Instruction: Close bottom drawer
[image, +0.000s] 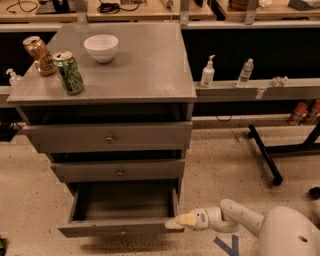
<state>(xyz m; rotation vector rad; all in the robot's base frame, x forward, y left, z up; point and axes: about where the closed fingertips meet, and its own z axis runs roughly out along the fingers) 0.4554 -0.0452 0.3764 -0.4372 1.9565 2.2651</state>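
Note:
The bottom drawer (120, 227) of the grey wooden cabinet (110, 75) stands pulled out, its inside empty, its slim front panel low in view with a small round knob. My gripper (175, 223) is low at the right end of that front panel, its yellowish fingertips touching the panel's right corner. The white arm runs off to the lower right. The middle drawer (120, 171) and the top drawer (110, 138) are pushed in.
On the cabinet top stand a white bowl (101, 47), a green can (68, 73) and an orange can (40, 55). A ledge to the right holds bottles (207, 73). A black stand leg (265, 155) lies on the speckled floor at right.

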